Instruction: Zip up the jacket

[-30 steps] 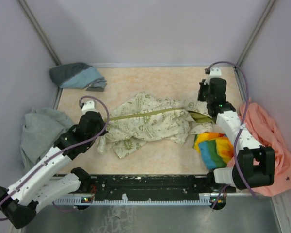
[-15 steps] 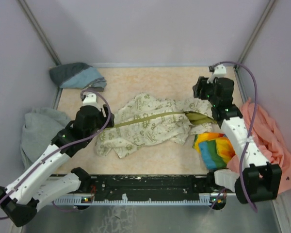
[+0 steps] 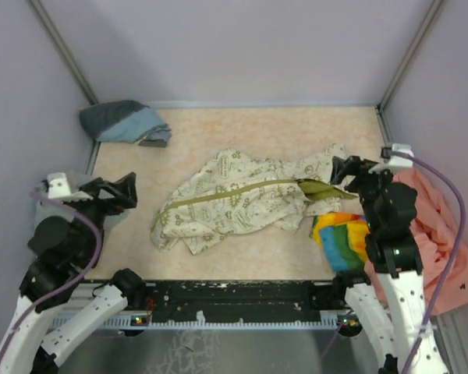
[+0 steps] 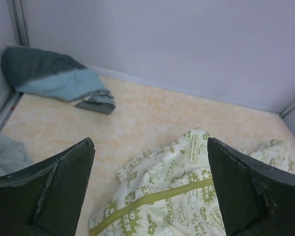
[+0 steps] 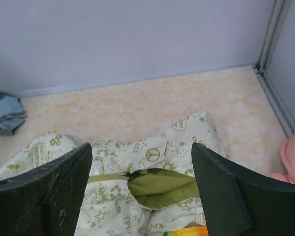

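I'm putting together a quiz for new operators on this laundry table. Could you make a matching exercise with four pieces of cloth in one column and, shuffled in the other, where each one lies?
Things:
1. jacket
2. blue-grey garment
3. peach-pink garment
4. rainbow-striped cloth

Places:
A. far left corner of the table
B. bunched at the right edge
C. spread across the middle
D. just on the near side of the jacket's right end

Pairs: 1-C, 2-A, 3-B, 4-D
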